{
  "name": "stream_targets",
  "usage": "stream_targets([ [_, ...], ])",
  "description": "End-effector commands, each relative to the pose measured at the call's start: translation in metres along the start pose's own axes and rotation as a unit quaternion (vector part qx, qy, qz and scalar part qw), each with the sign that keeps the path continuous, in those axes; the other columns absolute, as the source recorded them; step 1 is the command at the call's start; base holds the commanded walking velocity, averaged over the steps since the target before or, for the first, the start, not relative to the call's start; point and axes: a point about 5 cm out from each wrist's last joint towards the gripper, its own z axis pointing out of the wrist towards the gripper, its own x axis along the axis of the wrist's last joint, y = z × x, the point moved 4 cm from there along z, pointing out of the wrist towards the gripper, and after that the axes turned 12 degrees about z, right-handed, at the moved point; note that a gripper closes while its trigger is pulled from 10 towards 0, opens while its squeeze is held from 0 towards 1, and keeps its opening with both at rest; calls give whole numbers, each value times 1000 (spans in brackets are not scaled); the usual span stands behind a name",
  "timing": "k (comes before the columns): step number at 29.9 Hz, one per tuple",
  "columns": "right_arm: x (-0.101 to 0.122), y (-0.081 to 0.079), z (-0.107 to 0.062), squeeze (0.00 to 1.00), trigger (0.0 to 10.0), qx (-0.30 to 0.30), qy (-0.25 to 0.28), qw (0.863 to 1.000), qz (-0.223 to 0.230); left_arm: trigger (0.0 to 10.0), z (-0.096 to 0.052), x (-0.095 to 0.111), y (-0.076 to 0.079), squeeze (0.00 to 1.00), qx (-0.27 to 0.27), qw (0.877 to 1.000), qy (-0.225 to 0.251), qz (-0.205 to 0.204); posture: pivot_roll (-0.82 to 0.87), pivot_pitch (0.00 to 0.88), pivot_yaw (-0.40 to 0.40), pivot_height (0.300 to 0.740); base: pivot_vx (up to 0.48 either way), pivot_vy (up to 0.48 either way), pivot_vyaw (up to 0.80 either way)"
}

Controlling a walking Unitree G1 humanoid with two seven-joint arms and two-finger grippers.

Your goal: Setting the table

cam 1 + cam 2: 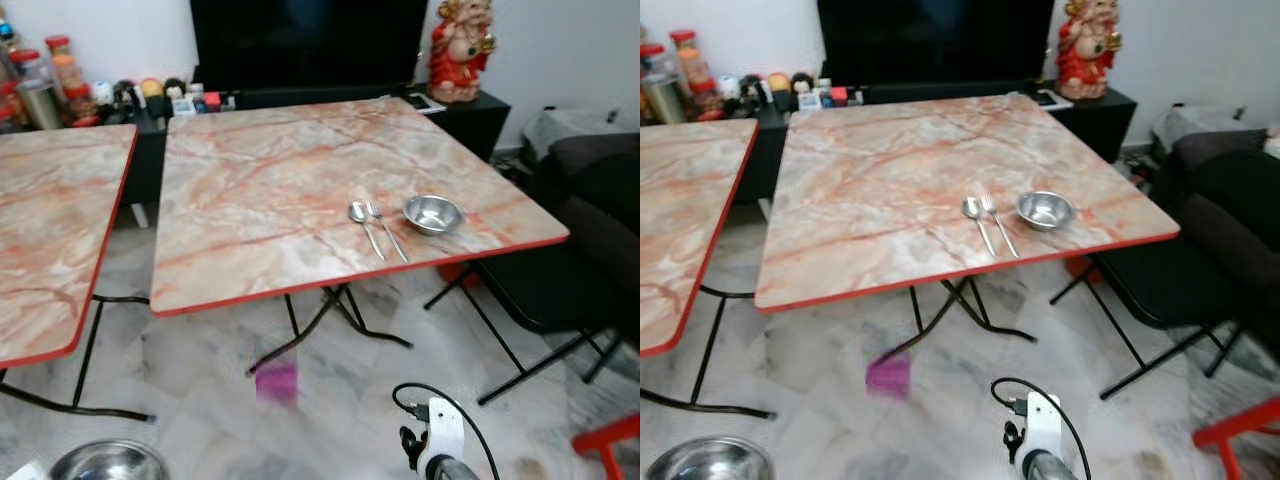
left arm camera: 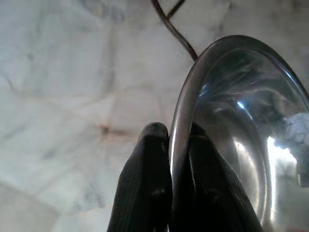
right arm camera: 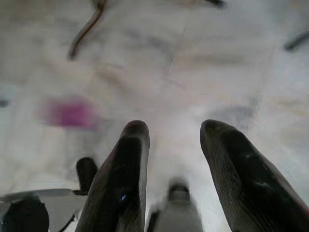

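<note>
**Second bowl in left gripper, table half set**

Left gripper (image 2: pixel 176 145) pinches the rim of a steel bowl (image 2: pixel 241 140), one black finger (image 2: pixel 145 183) outside the rim, the other inside, both tight on the metal. From the head cam that held bowl sits low at the robot's left, over the pale marble floor (image 1: pixel 200 400), well apart from the table.

Right gripper (image 3: pixel 174 140): fingers spread, nothing btwn them, pointing down at the floor. Right arm (image 1: pixel 440 440) w/ its black cable hangs low in front of the table edge.

Square table (image 1: pixel 260 190), pink-marble top w/ red edge, on folding black legs. Near its front right corner: a small steel bowl on the table (image 1: pixel 433 213), upright. Just beside it on the robot's left lie a fork (image 1: pixel 387 230) and a spoon (image 1: pixel 365 226), side by side, handles toward the front edge, nearly parallel, close but can't tell if touching.

Second table (image 1: pixel 50 230), same top, stands to the left w/ a gap btwn the two. A pink scrap (image 1: pixel 276 381) lies on the floor under the front edge of the square table. Black folding chair (image 1: pixel 550 290) at the right side. Behind: dark TV (image 1: pixel 310 45) on a low black cabinet, red-and-gold statue (image 1: pixel 458 50) at its right end, jars and small items (image 1: pixel 60 85) at its left.
</note>
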Motion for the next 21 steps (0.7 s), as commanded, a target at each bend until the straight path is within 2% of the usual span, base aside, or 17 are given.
stream_targets([
  [1, 10, -7, 2, 0, 10000, 8, 13, 1000, 1, 10000, -2, -17, 3, 0, -13, 1000, -19, 21, 76, 0, 11, 740, 0, 0, 0],
  [11, 10, -6, 2, 0, 10000, 9, 15, 1000, 5, 10000, -1, -15, 9, 0, -29, 999, -20, 20, 75, 0, 17, 740, 0, 0, 0],
  [16, 10, -7, 2, 0, 10000, 10, 16, 1000, 5, 10000, -1, -21, 6, 0, -28, 999, -27, 30, 79, 0, 16, 740, 0, 0, 0],
  [21, 10, -7, 2, 0, 10000, 10, 15, 1000, 6, 10000, -4, -30, 13, 0, -40, 997, -43, 42, 79, 0, 20, 740, 0, 0, 0],
])
